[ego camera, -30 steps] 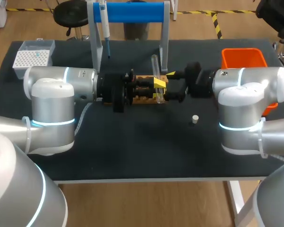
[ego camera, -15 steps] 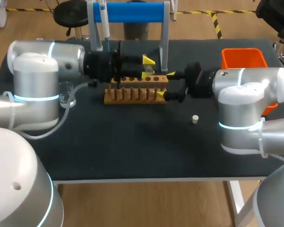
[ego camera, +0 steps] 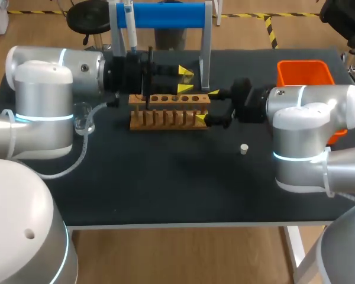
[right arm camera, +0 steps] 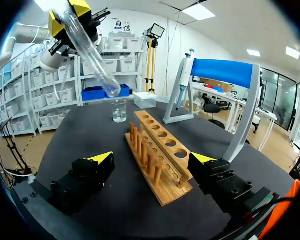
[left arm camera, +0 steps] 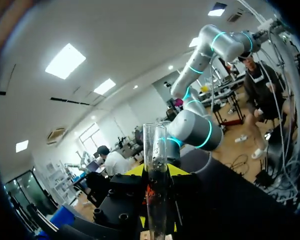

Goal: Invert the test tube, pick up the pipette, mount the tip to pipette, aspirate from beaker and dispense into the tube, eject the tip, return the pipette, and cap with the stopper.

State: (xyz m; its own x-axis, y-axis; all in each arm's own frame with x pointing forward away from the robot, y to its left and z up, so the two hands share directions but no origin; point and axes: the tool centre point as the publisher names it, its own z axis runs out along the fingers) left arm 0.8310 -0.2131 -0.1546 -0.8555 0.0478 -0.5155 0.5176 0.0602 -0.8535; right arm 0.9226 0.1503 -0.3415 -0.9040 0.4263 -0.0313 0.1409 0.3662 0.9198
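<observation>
My left gripper [ego camera: 184, 80] is shut on the clear test tube [left arm camera: 155, 186] and holds it in the air just behind the wooden rack [ego camera: 168, 110]. From the right wrist view the tube [right arm camera: 92, 55] hangs tilted, its rounded end lowest, with the left gripper [right arm camera: 72, 17] above the table. My right gripper [right arm camera: 152, 160] stands open, its fingers on either side of the rack's [right arm camera: 157, 152] near end without touching it. The pipette [ego camera: 130, 28] hangs on the blue stand [ego camera: 165, 15]. The white stopper [ego camera: 244, 149] lies in front of my right arm.
A glass beaker [ego camera: 83, 116] stands left of the rack, partly behind my left arm, also seen as the beaker [right arm camera: 119, 111] beyond the rack. A tip box [right arm camera: 144, 99] sits further back. An orange bin [ego camera: 305, 74] is at the far right.
My left arm has lifted the test tube out of the rack's right end and swung back and to the left with it. The right arm has kept still.
</observation>
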